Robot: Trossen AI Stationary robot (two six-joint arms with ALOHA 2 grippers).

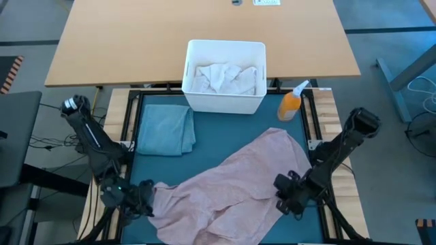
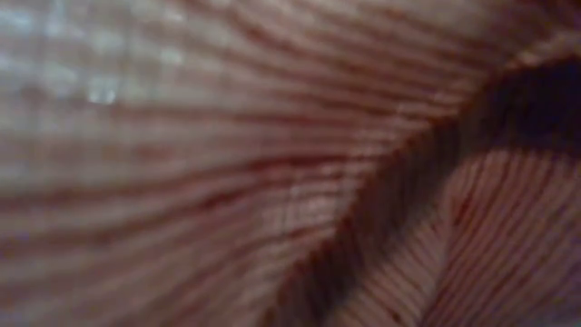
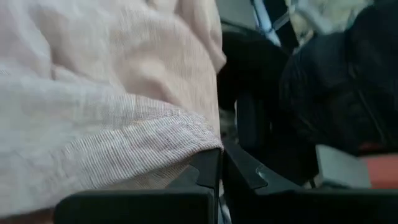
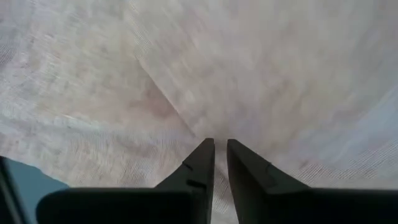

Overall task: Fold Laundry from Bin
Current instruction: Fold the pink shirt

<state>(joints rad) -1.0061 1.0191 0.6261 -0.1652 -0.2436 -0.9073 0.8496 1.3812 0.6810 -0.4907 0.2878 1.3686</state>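
Observation:
A dusty pink shirt (image 1: 231,187) lies spread in loose folds across the teal mat (image 1: 228,129), from the near left to the far right. My left gripper (image 1: 144,201) is at its near left end, shut on it. My right gripper (image 1: 285,197) is at the shirt's right edge, its fingers nearly together on the cloth. The white bin (image 1: 226,45) stands at the mat's far edge with white laundry (image 1: 225,78) inside. The low view shows only pink cloth (image 2: 272,163) close up. My left gripper pinches a hemmed edge (image 3: 186,134) of the pink shirt between its two fingers (image 3: 208,165); the cloth bunches over the gripper, and how many layers it holds I cannot tell. My right gripper (image 4: 221,144) comes at the shirt slanting down from above. Its fingertips (image 4: 205,152) are still a little apart at the cloth where a crease (image 4: 168,102) runs out from them. The shirt around them lies on the mat.
A folded blue-grey cloth (image 1: 167,129) lies flat on the mat's far left part. An orange spray bottle (image 1: 291,103) stands right of the bin. Bare mat shows between the folded cloth and the shirt. A wooden table (image 1: 204,27) lies beyond the bin.

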